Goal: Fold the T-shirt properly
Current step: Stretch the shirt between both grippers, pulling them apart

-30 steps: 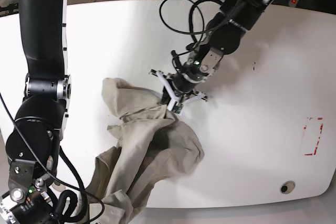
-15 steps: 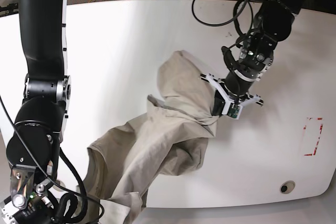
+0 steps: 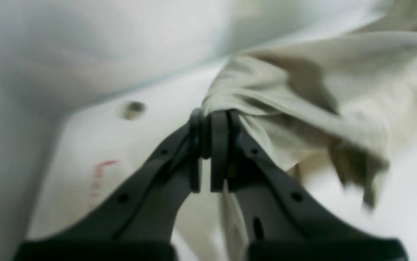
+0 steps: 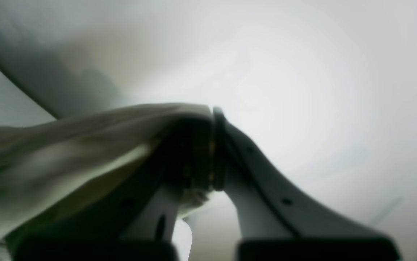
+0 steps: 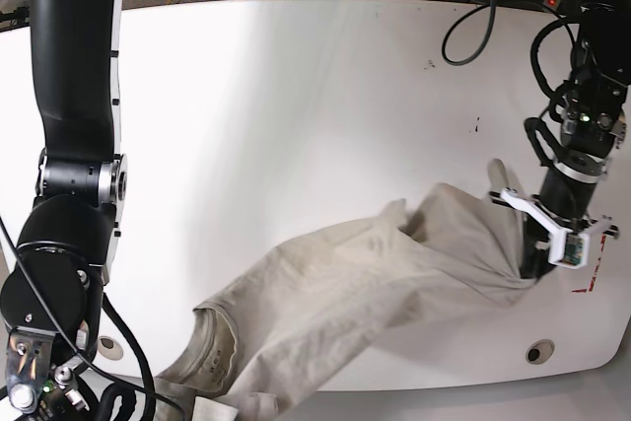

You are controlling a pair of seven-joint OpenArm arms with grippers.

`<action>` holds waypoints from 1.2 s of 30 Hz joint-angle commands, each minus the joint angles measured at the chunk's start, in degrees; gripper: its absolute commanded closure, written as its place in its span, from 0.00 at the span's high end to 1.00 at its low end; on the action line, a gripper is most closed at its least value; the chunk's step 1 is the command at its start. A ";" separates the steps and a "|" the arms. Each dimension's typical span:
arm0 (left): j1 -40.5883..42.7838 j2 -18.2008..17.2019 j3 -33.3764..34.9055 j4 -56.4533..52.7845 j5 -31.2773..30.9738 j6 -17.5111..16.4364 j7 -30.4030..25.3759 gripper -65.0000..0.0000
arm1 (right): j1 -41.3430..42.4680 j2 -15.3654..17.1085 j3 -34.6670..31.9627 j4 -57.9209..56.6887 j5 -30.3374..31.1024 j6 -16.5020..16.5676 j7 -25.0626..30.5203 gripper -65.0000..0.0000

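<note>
The beige-khaki T-shirt lies stretched in a long band from the table's front left edge to the right side. My left gripper is shut on its right end, well above the table. In the left wrist view the black fingers of the left gripper pinch a bunched fold of the T-shirt. My right gripper is shut on another edge of the T-shirt. In the base view it sits at the bottom left edge, mostly out of view.
The white table has a red tape mark just right of my left gripper and a round hole near the front edge. Another hole sits at the front left. Cables lie at the back.
My left gripper has moved right and toward the front with the shirt in it. The shirt went from a bunched heap at mid-table to a long stretched band.
</note>
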 commanded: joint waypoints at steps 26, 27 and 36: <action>-0.68 -2.84 -22.84 2.37 -11.13 -13.90 11.11 0.00 | -12.68 1.77 7.05 9.68 -0.26 -0.56 1.02 0.00; 0.55 -2.49 -22.93 2.37 -11.22 -13.90 11.11 0.00 | -14.44 1.77 7.40 10.65 -0.26 -0.56 1.02 0.00; 12.33 1.82 -23.28 2.37 -11.04 -13.99 11.11 0.00 | -33.52 1.42 15.92 16.36 0.18 -0.56 1.11 0.00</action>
